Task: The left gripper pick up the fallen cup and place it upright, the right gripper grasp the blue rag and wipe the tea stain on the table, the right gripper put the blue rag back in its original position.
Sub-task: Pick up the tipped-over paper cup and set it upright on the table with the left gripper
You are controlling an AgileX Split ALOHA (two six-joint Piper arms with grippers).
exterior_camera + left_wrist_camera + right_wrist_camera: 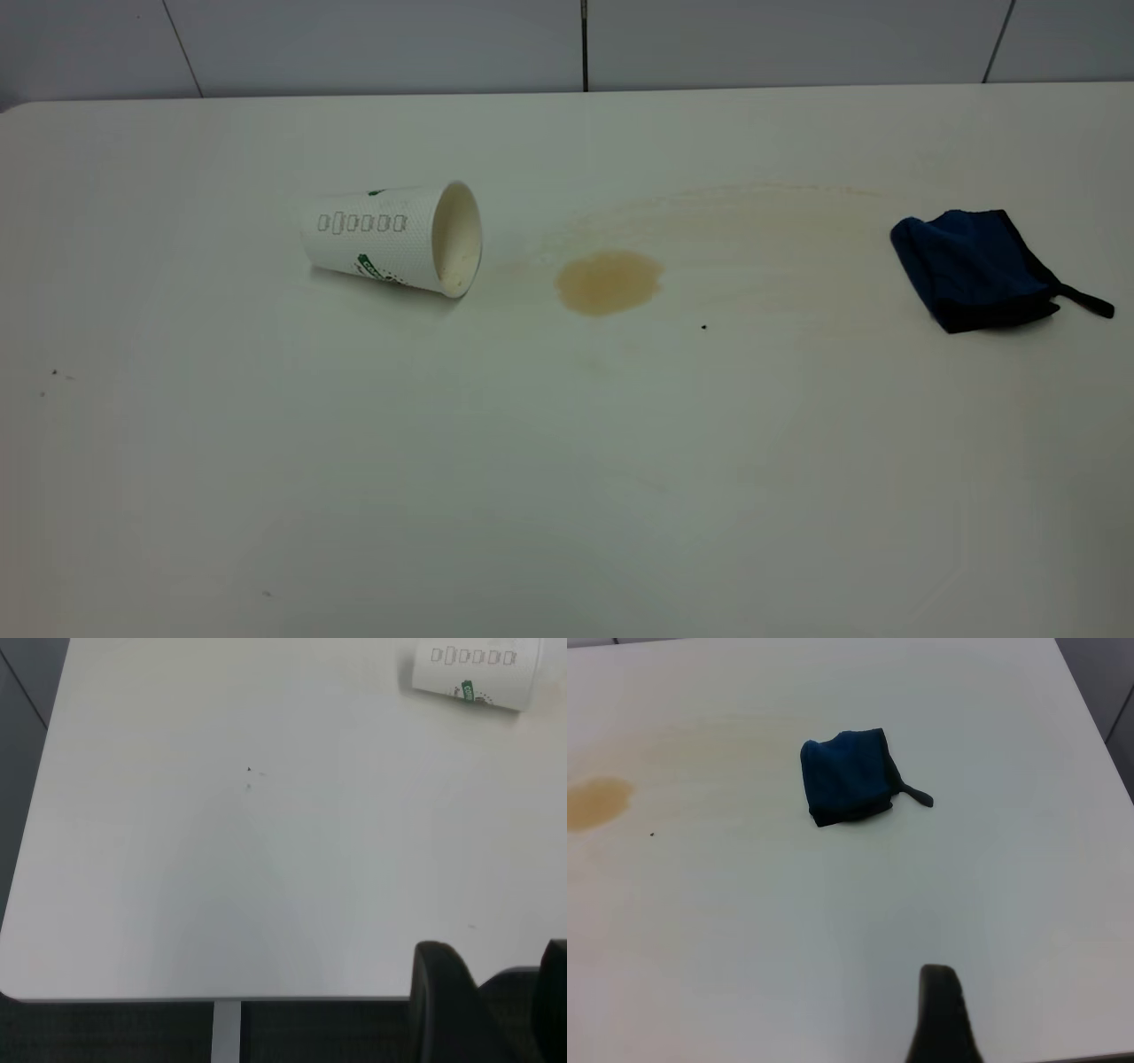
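1. Cup [394, 237]: lies on its side, left of centre in the exterior view, mouth facing the stain. It is round, so I judge it may roll off if my left claw [496, 992] nudges one wall first; a hard pinch could crush the paper.
2. Left claw: at the lower right of its wrist view, over the near edge of the worktop [354, 496], well apart from the cup at that view's upper right. Two dark fingertips show with a gap between them, so I read it as released and holding nothing.
3. Tea stain [609, 282]: brown puddle mid-frame in the exterior view, a faint tan smear arcing toward the rag. A short wipe would likely spread it or leave the smear.
4. Blue rag [974, 268]: bunched at the right of the exterior view, loop strap trailing. Catching only the strap or one fold would let it dangle and drag poorly.
5. Right claw [943, 1019]: one fingertip shows at the bottom of its wrist view, well apart from the rag; released or clenched, I cannot tell.
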